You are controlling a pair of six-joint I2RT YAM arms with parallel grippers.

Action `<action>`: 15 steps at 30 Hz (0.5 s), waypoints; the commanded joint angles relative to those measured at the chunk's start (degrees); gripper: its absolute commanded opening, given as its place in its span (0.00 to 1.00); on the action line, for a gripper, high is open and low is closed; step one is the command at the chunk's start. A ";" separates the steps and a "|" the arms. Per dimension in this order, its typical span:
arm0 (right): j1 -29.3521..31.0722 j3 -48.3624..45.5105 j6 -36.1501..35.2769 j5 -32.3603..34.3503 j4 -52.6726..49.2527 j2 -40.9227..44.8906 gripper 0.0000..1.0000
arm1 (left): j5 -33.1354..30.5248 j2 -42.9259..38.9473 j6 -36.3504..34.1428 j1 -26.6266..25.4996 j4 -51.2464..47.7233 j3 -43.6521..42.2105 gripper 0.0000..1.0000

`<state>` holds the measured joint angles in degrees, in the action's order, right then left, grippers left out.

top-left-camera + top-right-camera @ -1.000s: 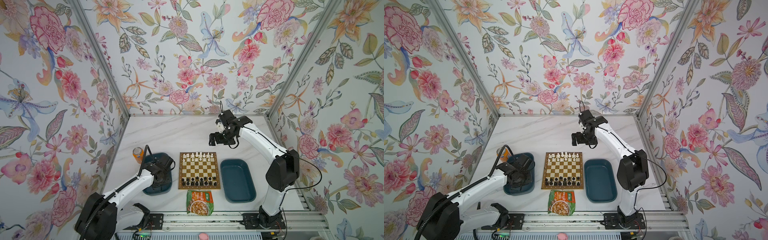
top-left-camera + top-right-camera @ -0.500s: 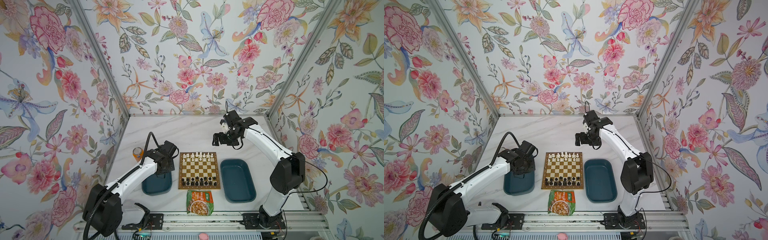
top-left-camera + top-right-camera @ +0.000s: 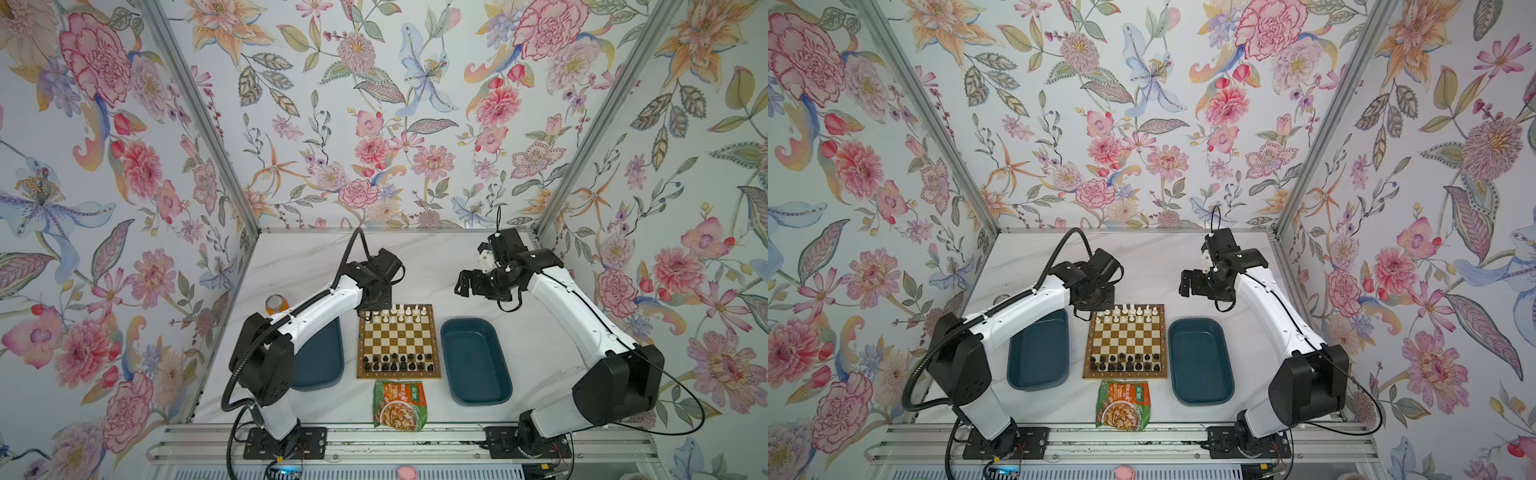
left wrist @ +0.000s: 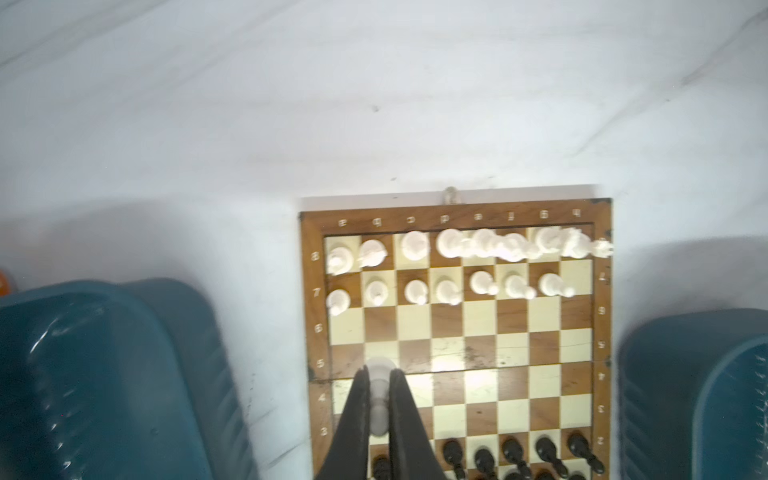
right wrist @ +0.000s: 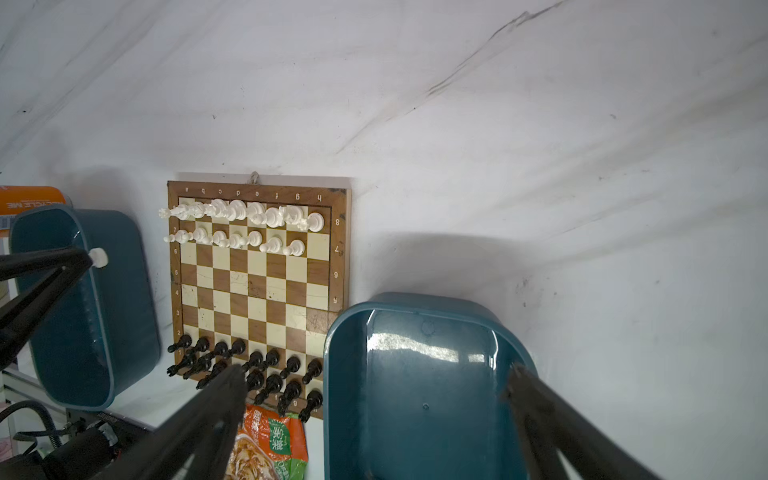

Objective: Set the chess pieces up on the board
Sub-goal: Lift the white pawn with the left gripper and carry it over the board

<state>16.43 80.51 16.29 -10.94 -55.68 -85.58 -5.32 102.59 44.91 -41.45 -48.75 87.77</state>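
Observation:
The board [image 3: 399,375] [image 3: 1124,375] lies mid-table, with white chess pieces [image 3: 401,314] in its two far rows and black ones [image 3: 399,362] in its two near rows. My left gripper [image 4: 379,372] is shut on a white pawn [image 4: 379,390]. In both top views this gripper [image 3: 370,311] [image 3: 1087,312] hangs over the board's far left corner. The right wrist view also shows the held pawn [image 5: 98,257]. My right gripper [image 3: 461,284] [image 3: 1185,282] [image 5: 372,382] stands wide open and holds nothing, raised beyond the right tray's far end.
Two dark teal trays flank the board, the left one [image 3: 320,361] partly under my left arm, the right one [image 3: 473,361] with nothing in it. An orange can [image 3: 276,304] stands behind the left tray. A snack packet [image 3: 400,405] lies before the board's near edge.
My left arm rose from the left tray and swung to the board's far left corner with the white pawn. The right gripper drew back a little to the right, still open.

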 commanded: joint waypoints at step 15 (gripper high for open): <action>-7.73 -7.40 -0.51 -2.89 -2.55 11.54 0.99 | 3.73 18.22 -5.27 -11.55 2.25 18.12 0.14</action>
<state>9.69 73.76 16.29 -13.04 -56.40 -75.44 -3.01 118.43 40.88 -51.81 -46.81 103.24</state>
